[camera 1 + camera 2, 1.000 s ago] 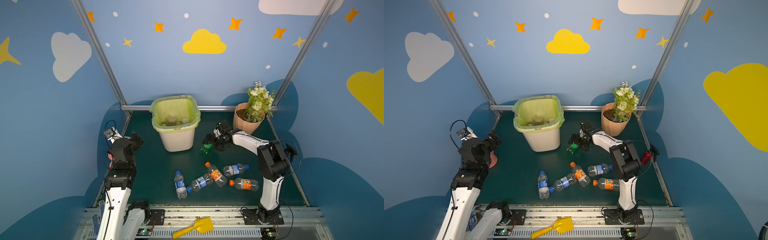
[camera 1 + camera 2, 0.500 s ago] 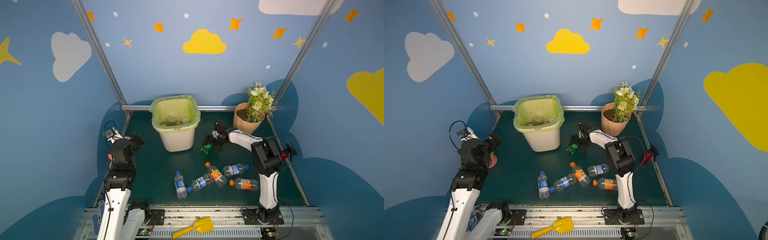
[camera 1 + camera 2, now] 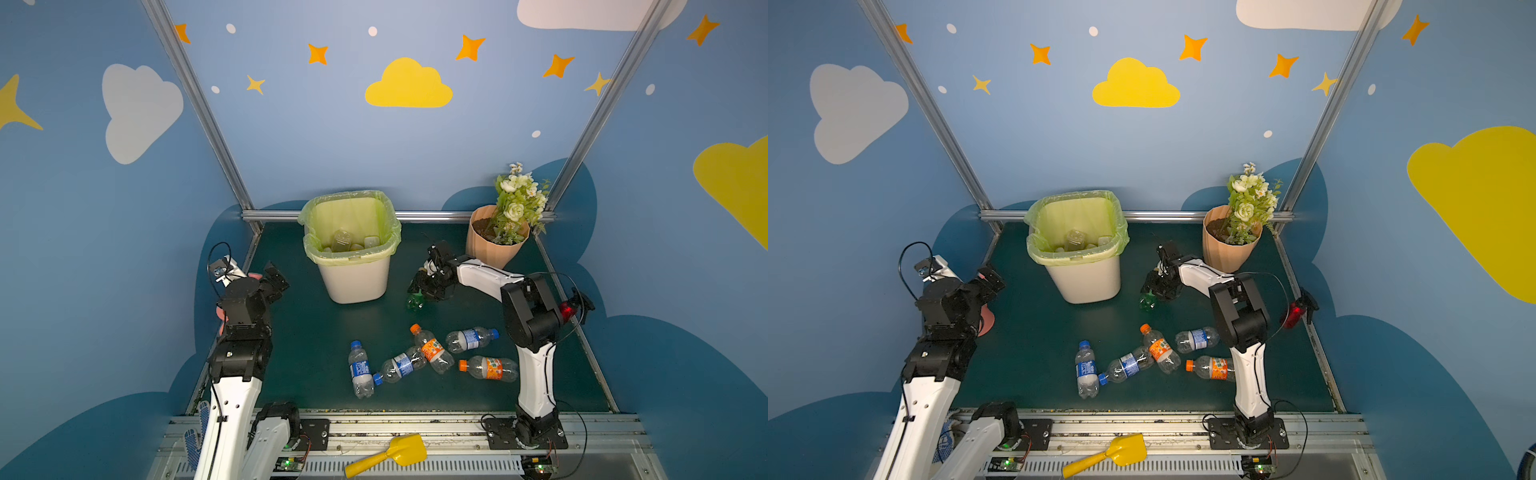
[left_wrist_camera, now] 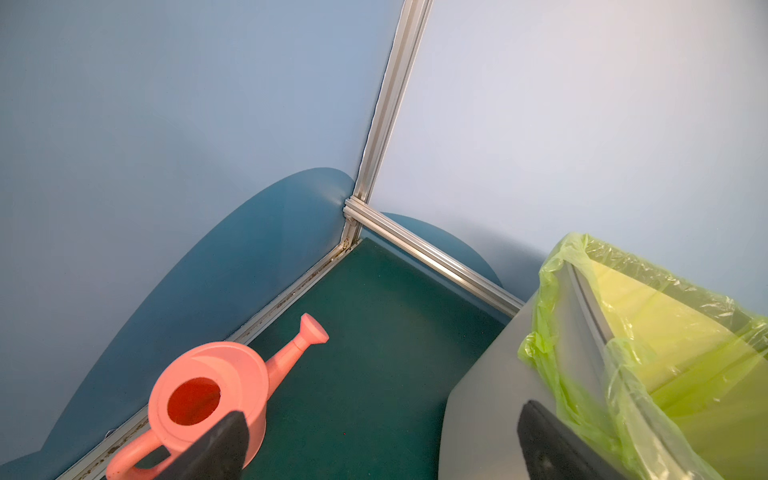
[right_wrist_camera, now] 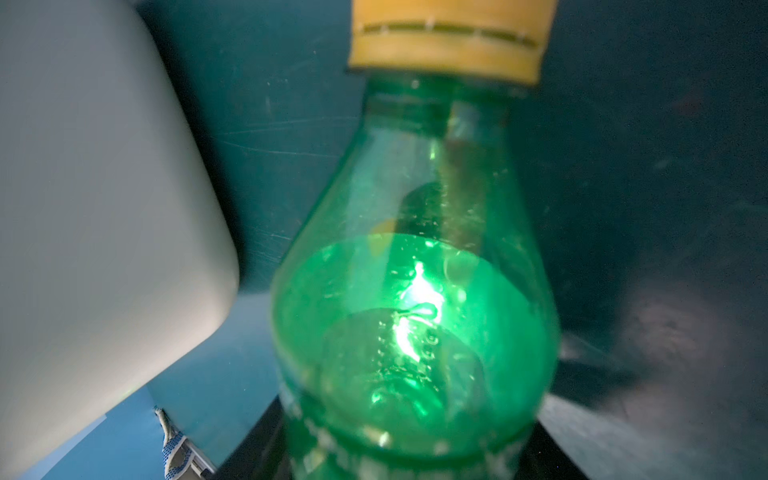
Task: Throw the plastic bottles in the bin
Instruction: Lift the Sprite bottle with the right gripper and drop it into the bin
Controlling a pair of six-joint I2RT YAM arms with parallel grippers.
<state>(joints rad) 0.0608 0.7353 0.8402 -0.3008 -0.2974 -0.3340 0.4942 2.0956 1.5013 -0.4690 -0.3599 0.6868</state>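
Closing on target | right gripper (image 3: 424, 289) has dropped over green bottle (image 5: 415, 299), jaws drawn in against its sides | bottle still on surface (image 3: 316, 332), just beside bin (image 3: 357, 282) | left gripper (image 4: 382, 432) wide open, empty | judged: grasp made, lift next.

Two arms, same build. Left arm (image 3: 232, 399): glossy white shell on the long links, with a row of small dark screw holes down it. Joint housings are black and blocky. Right arm (image 3: 536, 382): same white links, big black elbow block (image 3: 528, 311). Thin black cable (image 3: 917, 242) loops off the left wrist, next to a small silvery camera block (image 3: 220, 270). Black base plate (image 3: 496, 436) under the right arm, silver screws near its corners. Green-lit circuit board (image 3: 540, 468) below it. Left tool (image 4: 382, 449): matte black fingers (image 4: 216, 449), rounded edges.
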